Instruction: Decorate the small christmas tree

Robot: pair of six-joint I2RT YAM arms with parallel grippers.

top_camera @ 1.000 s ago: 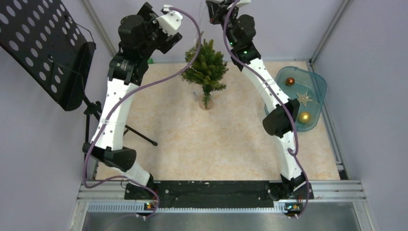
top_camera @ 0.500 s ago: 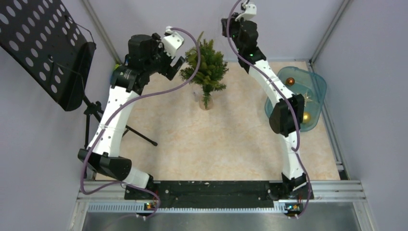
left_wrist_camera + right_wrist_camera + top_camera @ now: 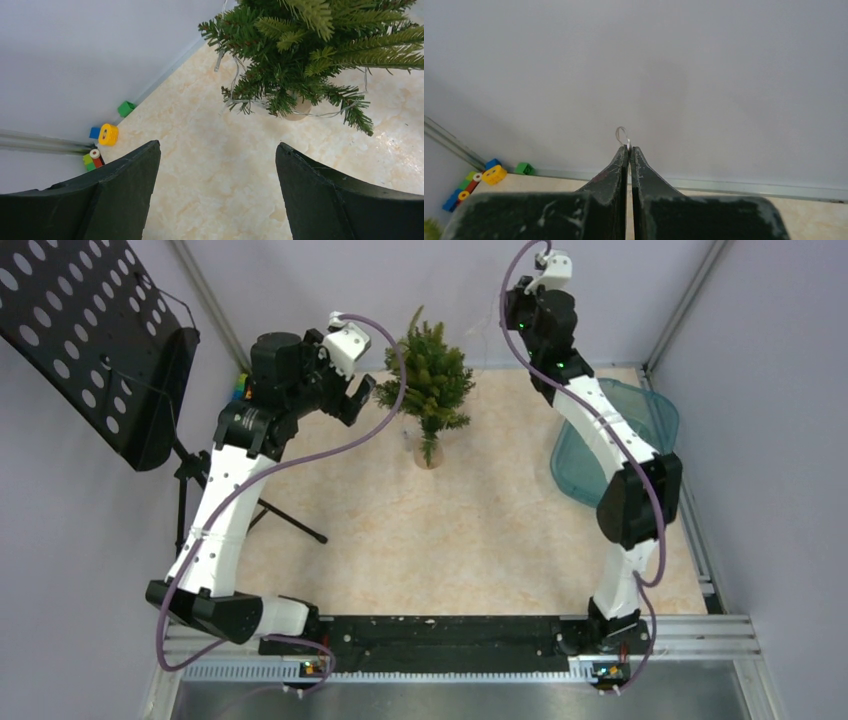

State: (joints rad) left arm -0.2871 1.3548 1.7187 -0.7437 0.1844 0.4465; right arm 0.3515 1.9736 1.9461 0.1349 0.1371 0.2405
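Observation:
The small christmas tree (image 3: 433,375) stands at the back middle of the table on its pale round base (image 3: 428,454). In the left wrist view the tree (image 3: 310,55) has a thin silvery wire (image 3: 235,80) draped through its lower branches. My left gripper (image 3: 358,398) is open and empty, just left of the tree and above the table (image 3: 217,145). My right gripper (image 3: 512,308) is raised to the right of the treetop and faces the back wall. It is shut (image 3: 629,148) on a thin silvery wire loop (image 3: 622,134).
A teal tray (image 3: 655,410) sits at the right edge, partly behind my right arm. A black perforated music stand (image 3: 90,340) on a tripod (image 3: 290,525) stands at the left. Coloured toy blocks (image 3: 108,134) lie in the back left corner.
My right arm has swung right, away from above the treetop, and now covers the ornaments in the tray. My left gripper has moved down and toward the front of the table beside the tree.

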